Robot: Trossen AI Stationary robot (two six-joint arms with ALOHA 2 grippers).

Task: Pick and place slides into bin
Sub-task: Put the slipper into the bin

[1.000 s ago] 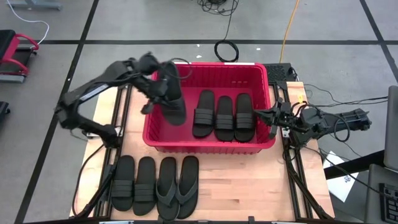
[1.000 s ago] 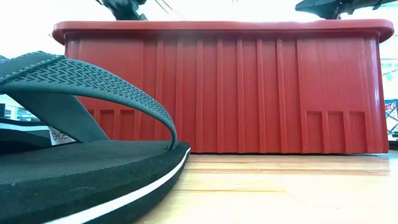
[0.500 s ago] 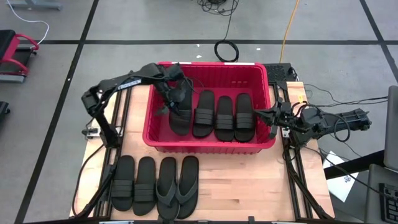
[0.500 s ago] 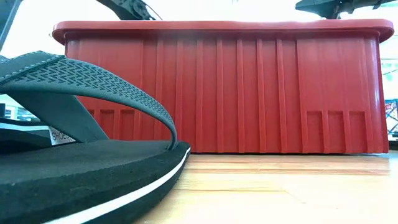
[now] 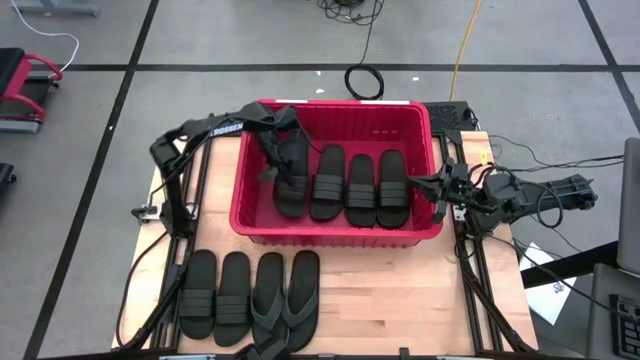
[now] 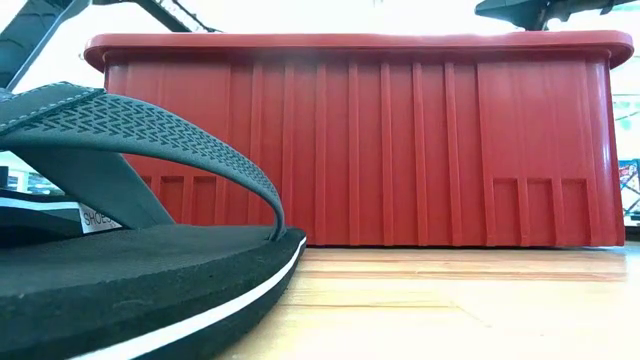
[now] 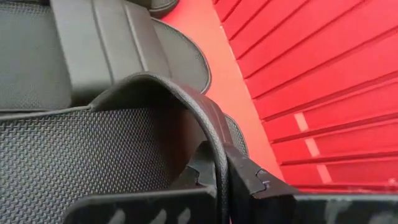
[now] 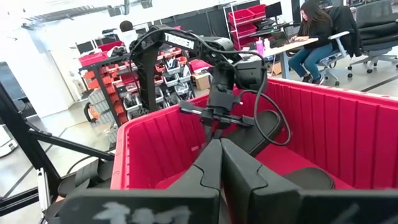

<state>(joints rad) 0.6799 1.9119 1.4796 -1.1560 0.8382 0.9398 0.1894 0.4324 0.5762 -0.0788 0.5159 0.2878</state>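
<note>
Bin (image 6: 380, 150): red moulded plastic, ribbed walls, smooth rolled rim with a slight sheen; the inner wall (image 7: 323, 93) is ribbed too and semi-glossy.

Slides (image 5: 347, 189): matt black rubber. Band straps ribbed. Footbed of the held slide (image 7: 74, 155) finely pebbled; strap edge smooth.

Flip-flop (image 6: 130, 270): matt foam-like sole with a thin white line along the edge; strap embossed in a chevron pattern.

Table (image 6: 450, 310): pale wood, smooth, grain visible, low sheen.

Left end effector (image 7: 224, 180): dark matt plastic.

Floor (image 5: 250, 40): grey, smooth.
</note>
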